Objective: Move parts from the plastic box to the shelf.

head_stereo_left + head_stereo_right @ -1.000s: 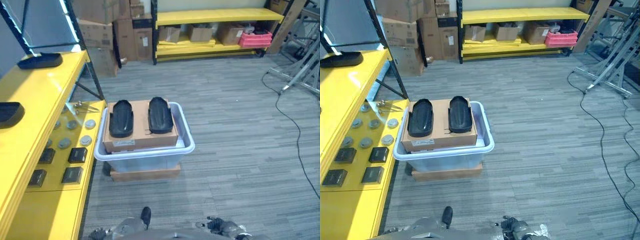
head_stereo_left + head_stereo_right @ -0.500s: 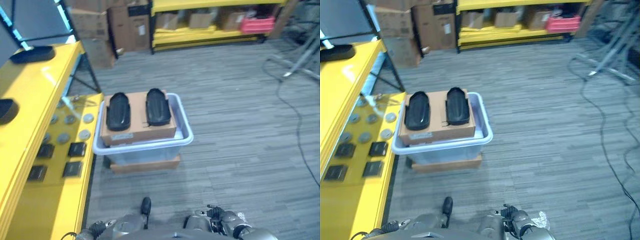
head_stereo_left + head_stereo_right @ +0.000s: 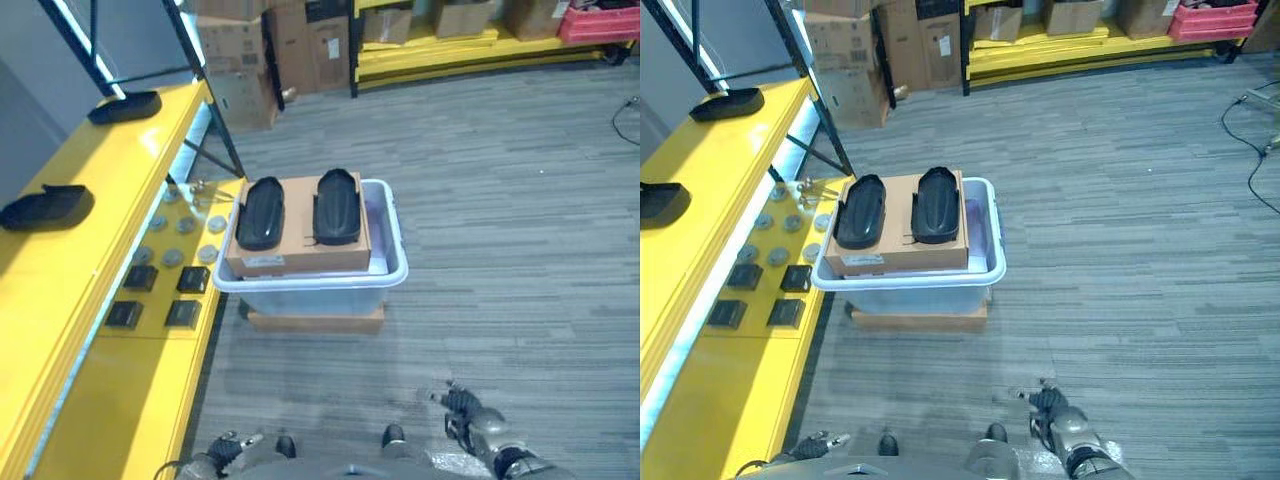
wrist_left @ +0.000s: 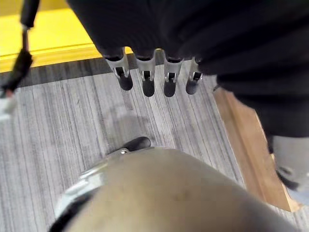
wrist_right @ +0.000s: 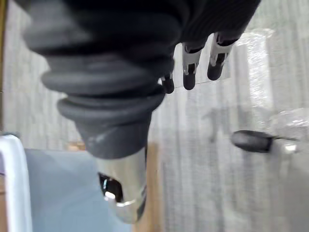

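Hanging low and empty, fingers straight: left hand (image 4: pixel 154 79), right hand (image 5: pixel 200 60); lying ahead atop the cardboard box (image 3: pixel 395 270), two black parts (image 3: pixel 300 207), long axes pointing away.

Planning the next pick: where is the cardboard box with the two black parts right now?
In the left eye view, the cardboard box sits inside the clear plastic box on the floor, straight ahead of the robot, beside the yellow shelf on its left.

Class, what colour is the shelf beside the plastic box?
Bright yellow: the shelf shows best in the left eye view.
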Tool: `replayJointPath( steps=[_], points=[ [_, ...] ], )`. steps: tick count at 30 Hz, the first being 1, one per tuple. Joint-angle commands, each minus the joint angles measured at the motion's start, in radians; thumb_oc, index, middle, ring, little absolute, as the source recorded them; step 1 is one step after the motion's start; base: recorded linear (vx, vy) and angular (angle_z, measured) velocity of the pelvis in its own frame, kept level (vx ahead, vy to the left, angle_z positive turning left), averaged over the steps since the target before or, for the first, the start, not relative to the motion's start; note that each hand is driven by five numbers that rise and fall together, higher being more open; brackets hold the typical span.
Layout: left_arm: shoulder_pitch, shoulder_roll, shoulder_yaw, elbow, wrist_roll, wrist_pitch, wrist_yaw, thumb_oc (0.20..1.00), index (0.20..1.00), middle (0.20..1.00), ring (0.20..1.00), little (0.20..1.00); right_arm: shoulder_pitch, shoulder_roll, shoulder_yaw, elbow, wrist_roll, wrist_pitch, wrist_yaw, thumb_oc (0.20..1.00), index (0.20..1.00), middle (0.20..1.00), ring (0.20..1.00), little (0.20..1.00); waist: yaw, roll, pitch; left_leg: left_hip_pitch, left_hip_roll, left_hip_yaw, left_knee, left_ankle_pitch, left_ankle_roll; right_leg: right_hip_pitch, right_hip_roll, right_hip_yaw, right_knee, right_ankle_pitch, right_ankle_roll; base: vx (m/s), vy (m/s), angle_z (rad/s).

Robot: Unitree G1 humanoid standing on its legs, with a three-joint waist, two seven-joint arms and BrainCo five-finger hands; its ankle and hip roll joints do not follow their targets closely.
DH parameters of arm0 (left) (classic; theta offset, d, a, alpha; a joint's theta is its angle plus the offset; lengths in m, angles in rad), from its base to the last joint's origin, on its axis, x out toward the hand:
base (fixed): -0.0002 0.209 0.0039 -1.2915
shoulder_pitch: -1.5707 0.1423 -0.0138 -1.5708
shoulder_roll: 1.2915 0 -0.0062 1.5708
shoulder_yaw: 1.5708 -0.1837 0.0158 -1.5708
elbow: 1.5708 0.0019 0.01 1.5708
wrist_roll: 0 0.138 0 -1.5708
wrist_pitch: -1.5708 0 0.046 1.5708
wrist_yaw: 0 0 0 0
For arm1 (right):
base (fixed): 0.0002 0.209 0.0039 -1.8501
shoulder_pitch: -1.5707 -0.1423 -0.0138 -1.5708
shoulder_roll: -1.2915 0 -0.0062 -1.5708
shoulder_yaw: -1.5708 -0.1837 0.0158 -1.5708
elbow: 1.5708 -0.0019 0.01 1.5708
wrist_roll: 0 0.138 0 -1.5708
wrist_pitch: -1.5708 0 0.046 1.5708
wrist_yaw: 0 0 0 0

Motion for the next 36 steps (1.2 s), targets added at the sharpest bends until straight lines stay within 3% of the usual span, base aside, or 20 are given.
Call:
replayJointPath(
  steps=[1, 6, 9, 10, 11, 13, 14, 15, 17, 24, 27, 29, 31, 32, 33, 34, 36],
  points=[
    [-0.033, 0.056, 0.0, 0.045, -0.001, -0.013, 0.019, 1.0, 1.0, 1.0, 1.0, 1.0, -0.052, 0.047, 0.033, -0.011, 0.046, -0.045, -0.029, 1.0, 1.0, 1.0, 1.0, 1.0, 0.02, -0.075, 0.014, 0.011, -0.027, -0.019, -0.016, -0.076, -0.003, 0.086, -0.047, -0.012, -0.152, 0.011, 0.068, 0.03, 0.159, -0.18],
    [-0.035, 0.061, 0.012, 0.049, -0.008, -0.016, 0.023, 1.0, 1.0, 1.0, 1.0, 1.0, -0.054, 0.045, 0.046, -0.033, 0.019, -0.042, -0.031, 1.0, 1.0, 1.0, 1.0, 1.0, 0.029, -0.09, 0.014, 0.009, -0.046, -0.025, 0.005, -0.095, 0.012, 0.092, -0.065, -0.006, -0.152, 0.018, 0.081, 0.0, 0.147, -0.13],
    [-0.056, 0.056, 0.007, 0.054, -0.011, -0.013, 0.019, 1.0, 1.0, 1.0, 1.0, 1.0, -0.071, 0.045, 0.034, -0.032, -0.021, -0.027, -0.039, 1.0, 1.0, 1.0, 1.0, 1.0, 0.028, -0.09, 0.03, 0.0, -0.105, -0.058, 0.039, -0.14, 0.063, 0.028, -0.14, 0.016, 0.023, 0.024, 0.11, -0.01, 0.292, 0.07],
    [-0.059, 0.056, 0.006, 0.058, -0.007, -0.009, 0.021, 1.0, 1.0, 1.0, 1.0, 1.0, -0.076, 0.048, 0.033, -0.037, -0.024, -0.023, -0.039, 1.0, 1.0, 1.0, 1.0, 1.0, 0.028, -0.092, 0.043, 0.009, -0.122, -0.059, 0.038, -0.146, 0.08, -0.01, -0.165, 0.032, 0.096, 0.06, 0.122, -0.01, 0.285, 0.06],
    [-0.061, 0.055, 0.003, 0.067, 0.003, -0.004, 0.021, 1.0, 1.0, 1.0, 1.0, 1.0, -0.083, 0.048, 0.034, -0.05, -0.03, -0.022, -0.045, 1.0, 1.0, 1.0, 1.0, 1.0, 0.017, -0.093, 0.061, 0.02, -0.13, -0.059, 0.037, -0.149, 0.094, -0.042, -0.176, 0.047, 0.166, 0.103, 0.131, -0.01, 0.236, -0.05],
    [-0.058, 0.054, 0.003, 0.09, 0.015, 0.003, 0.015, 1.0, 1.0, 1.0, 1.0, 1.0, -0.081, 0.058, 0.035, -0.059, -0.035, -0.023, -0.048, 1.0, 1.0, 1.0, 1.0, 1.0, 0.012, -0.084, 0.081, 0.036, -0.126, -0.05, 0.034, -0.156, 0.107, -0.098, -0.179, 0.041, 0.26, 0.112, 0.124, 0.1, 0.184, -0.36],
    [-0.052, 0.056, 0.014, 0.099, 0.009, 0.007, 0.011, 1.0, 1.0, 1.0, 1.0, 1.0, -0.068, 0.063, 0.047, -0.067, -0.033, -0.024, -0.041, 1.0, 1.0, 1.0, 1.0, 1.0, 0.004, -0.086, 0.074, 0.065, -0.127, -0.048, 0.016, -0.167, 0.103, -0.118, -0.146, 0.003, 0.206, 0.059, 0.1, 0.18, 0.072, -0.42],
    [-0.052, 0.056, 0.015, 0.099, 0.009, 0.007, 0.011, 1.0, 1.0, 1.0, 1.0, 1.0, -0.067, 0.063, 0.047, -0.067, -0.032, -0.024, -0.041, 1.0, 1.0, 1.0, 1.0, 1.0, 0.003, -0.084, 0.076, 0.07, -0.123, -0.049, 0.014, -0.167, 0.102, -0.112, -0.143, 0.0, 0.204, 0.058, 0.098, 0.22, 0.006, -0.36],
    [-0.058, 0.06, 0.023, 0.083, -0.013, -0.001, 0.005, 1.0, 1.0, 1.0, 1.0, 1.0, -0.055, 0.058, 0.068, -0.077, -0.047, -0.029, -0.043, 1.0, 1.0, 1.0, 1.0, 1.0, -0.016, -0.094, 0.076, 0.099, -0.131, -0.078, 0.001, -0.179, 0.096, -0.133, -0.072, 0.0, 0.074, 0.048, 0.092, 0.21, -0.072, -0.01],
    [-0.077, 0.06, 0.023, 0.058, -0.029, -0.013, 0.014, 1.0, 1.0, 1.0, 1.0, 1.0, -0.059, 0.057, 0.089, -0.027, -0.058, -0.039, -0.051, 1.0, 1.0, 1.0, 1.0, 1.0, -0.01, -0.093, 0.042, 0.099, -0.115, -0.108, 0.035, -0.205, 0.072, -0.063, -0.039, 0.006, -0.004, 0.026, 0.06, 0.18, -0.146, 0.26],
    [-0.072, 0.052, 0.017, 0.023, -0.04, -0.025, 0.013, 1.0, 1.0, 1.0, 1.0, 1.0, -0.066, 0.039, 0.078, -0.001, -0.039, -0.043, -0.042, 1.0, 1.0, 1.0, 1.0, 1.0, 0.007, -0.086, 0.047, -0.004, -0.138, -0.128, 0.326, -0.143, 0.01, 0.012, -0.033, -0.005, -0.028, -0.011, 0.019, 0.21, -0.164, 0.34],
    [-0.088, 0.056, 0.014, -0.003, -0.05, -0.026, 0.027, 1.0, 1.0, 1.0, 1.0, 1.0, -0.075, 0.022, 0.072, -0.007, -0.023, -0.042, -0.046, 1.0, 1.0, 1.0, 1.0, 1.0, 0.022, -0.102, 0.086, -0.148, -0.155, -0.128, 0.573, -0.023, -0.052, 0.043, -0.052, -0.024, -0.031, -0.02, -0.003, 0.04, -0.115, 0.27],
    [-0.091, 0.06, 0.022, -0.005, -0.06, -0.028, 0.036, 1.0, 1.0, 1.0, 1.0, 1.0, -0.084, 0.01, 0.073, 0.0, -0.017, -0.043, -0.045, 1.0, 1.0, 1.0, 1.0, 1.0, 0.033, -0.119, 0.094, -0.197, -0.132, -0.094, 0.593, -0.037, -0.054, 0.069, -0.062, -0.04, -0.053, -0.03, -0.009, 0.14, -0.065, 0.08],
    [-0.088, 0.06, 0.024, -0.014, -0.061, -0.032, 0.038, 1.0, 1.0, 1.0, 1.0, 1.0, -0.081, 0.003, 0.073, 0.001, -0.019, -0.044, -0.044, 1.0, 1.0, 1.0, 1.0, 1.0, 0.037, -0.12, 0.091, -0.195, -0.096, -0.072, 0.526, -0.046, -0.047, 0.089, -0.062, -0.049, -0.07, -0.036, -0.005, 0.35, 0.048, 0.01],
    [-0.08, 0.063, 0.021, -0.042, -0.052, -0.038, 0.044, 1.0, 1.0, 1.0, 1.0, 1.0, -0.078, -0.017, 0.062, -0.022, -0.022, -0.048, -0.05, 1.0, 1.0, 1.0, 1.0, 1.0, 0.041, -0.121, 0.081, -0.169, -0.021, -0.045, 0.312, -0.072, -0.034, 0.111, -0.063, -0.056, -0.101, -0.042, 0.019, 0.26, 0.089, 0.0],
    [-0.079, 0.063, 0.02, -0.043, -0.052, -0.038, 0.044, 1.0, 1.0, 1.0, 1.0, 1.0, -0.077, -0.018, 0.062, -0.022, -0.022, -0.048, -0.05, 1.0, 1.0, 1.0, 1.0, 1.0, 0.044, -0.121, 0.085, -0.157, -0.021, -0.042, 0.302, -0.069, -0.035, 0.117, -0.063, -0.053, -0.103, -0.042, 0.019, 0.23, 0.136, -0.04],
    [-0.077, 0.071, 0.001, -0.065, -0.036, -0.041, 0.051, 1.0, 1.0, 1.0, 1.0, 1.0, -0.075, -0.03, 0.048, -0.041, -0.019, -0.057, -0.065, 1.0, 1.0, 1.0, 1.0, 1.0, 0.051, -0.109, 0.083, -0.155, 0.023, -0.07, 0.127, -0.017, -0.035, 0.137, -0.052, -0.057, -0.126, -0.05, 0.04, 0.12, 0.127, -0.15]
  ],
)
